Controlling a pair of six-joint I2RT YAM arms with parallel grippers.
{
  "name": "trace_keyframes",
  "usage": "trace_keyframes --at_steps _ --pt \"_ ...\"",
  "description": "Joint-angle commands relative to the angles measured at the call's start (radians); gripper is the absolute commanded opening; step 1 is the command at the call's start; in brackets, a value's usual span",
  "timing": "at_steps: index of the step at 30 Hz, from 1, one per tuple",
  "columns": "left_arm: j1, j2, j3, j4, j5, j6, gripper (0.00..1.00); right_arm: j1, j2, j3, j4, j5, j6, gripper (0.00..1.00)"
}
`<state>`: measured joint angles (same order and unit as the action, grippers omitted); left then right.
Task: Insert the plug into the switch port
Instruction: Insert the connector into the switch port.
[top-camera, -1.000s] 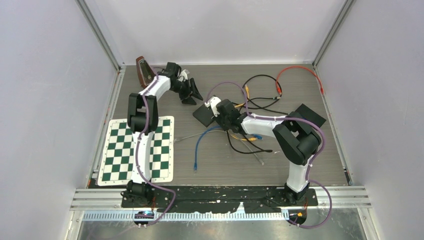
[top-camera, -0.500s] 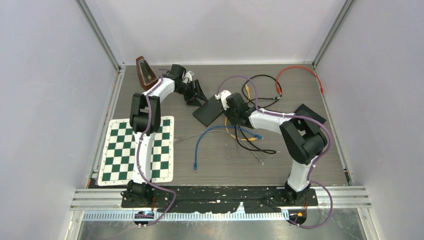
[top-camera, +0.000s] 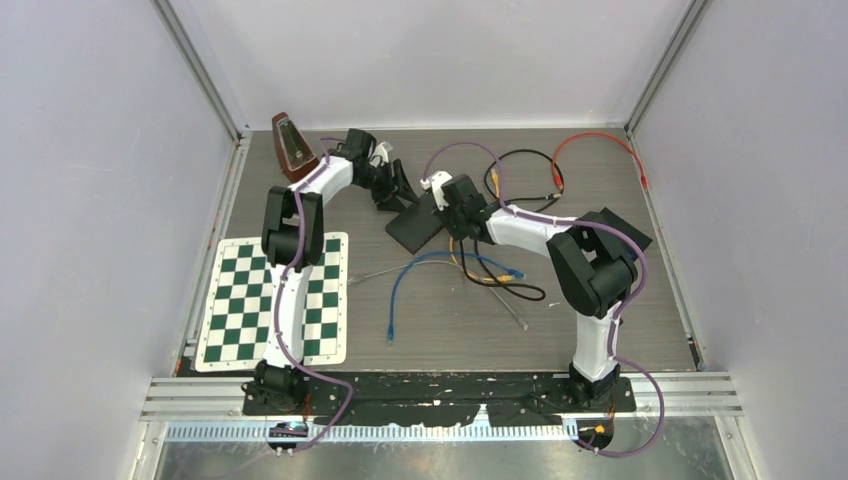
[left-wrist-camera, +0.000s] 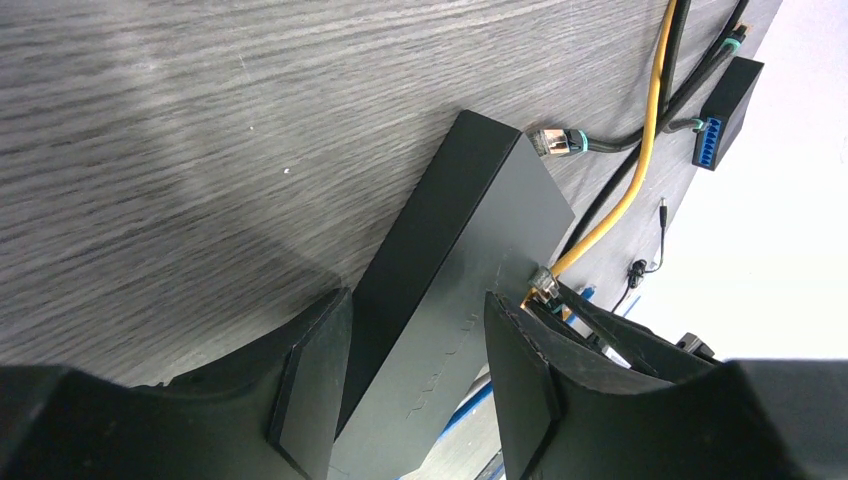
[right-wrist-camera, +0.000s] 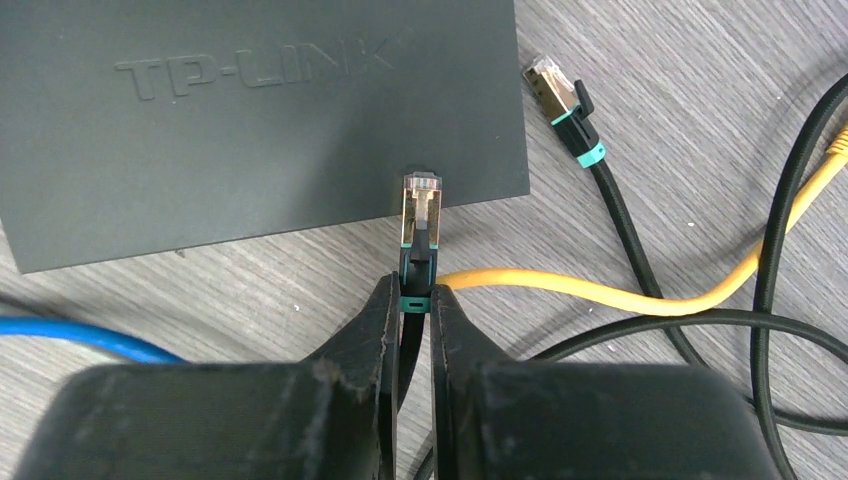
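The black TP-LINK switch (top-camera: 418, 228) lies flat mid-table. It also shows in the left wrist view (left-wrist-camera: 470, 230) and the right wrist view (right-wrist-camera: 260, 120). My right gripper (top-camera: 441, 196) (right-wrist-camera: 412, 292) is shut on a black cable just behind its metal plug (right-wrist-camera: 421, 205), at the teal boot. The plug's tip sits at the switch's near edge and points at it. The ports are hidden. My left gripper (top-camera: 396, 194) (left-wrist-camera: 415, 320) is open, its jaws wide on either side of the switch's end.
A second teal-booted plug (right-wrist-camera: 558, 95), a yellow cable (right-wrist-camera: 600, 295) and black cables lie right of the switch. A blue cable (top-camera: 400, 285) runs in front of it. A red cable (top-camera: 600, 140) lies far right. A checkered mat (top-camera: 275, 300) and a brown metronome (top-camera: 290, 145) are at left.
My right gripper carried the plug from the switch's near side up to its far right edge. My left gripper moved right onto the switch's end. The switch shifted slightly.
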<state>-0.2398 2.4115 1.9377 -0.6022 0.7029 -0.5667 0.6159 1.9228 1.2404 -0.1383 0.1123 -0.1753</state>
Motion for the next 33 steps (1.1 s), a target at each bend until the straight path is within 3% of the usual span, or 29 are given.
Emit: trace_keyframes --at_steps 1,12,33 --pt "0.000 -0.017 0.014 0.014 0.013 0.003 0.53 -0.001 0.038 0.062 -0.059 0.061 0.019 0.05" --pt "0.000 -0.014 0.022 0.019 0.010 0.000 0.53 0.007 -0.038 0.009 -0.096 0.005 0.062 0.05" --pt "-0.004 -0.011 0.031 0.021 0.012 0.002 0.53 0.015 -0.018 0.043 -0.161 -0.008 0.114 0.05"
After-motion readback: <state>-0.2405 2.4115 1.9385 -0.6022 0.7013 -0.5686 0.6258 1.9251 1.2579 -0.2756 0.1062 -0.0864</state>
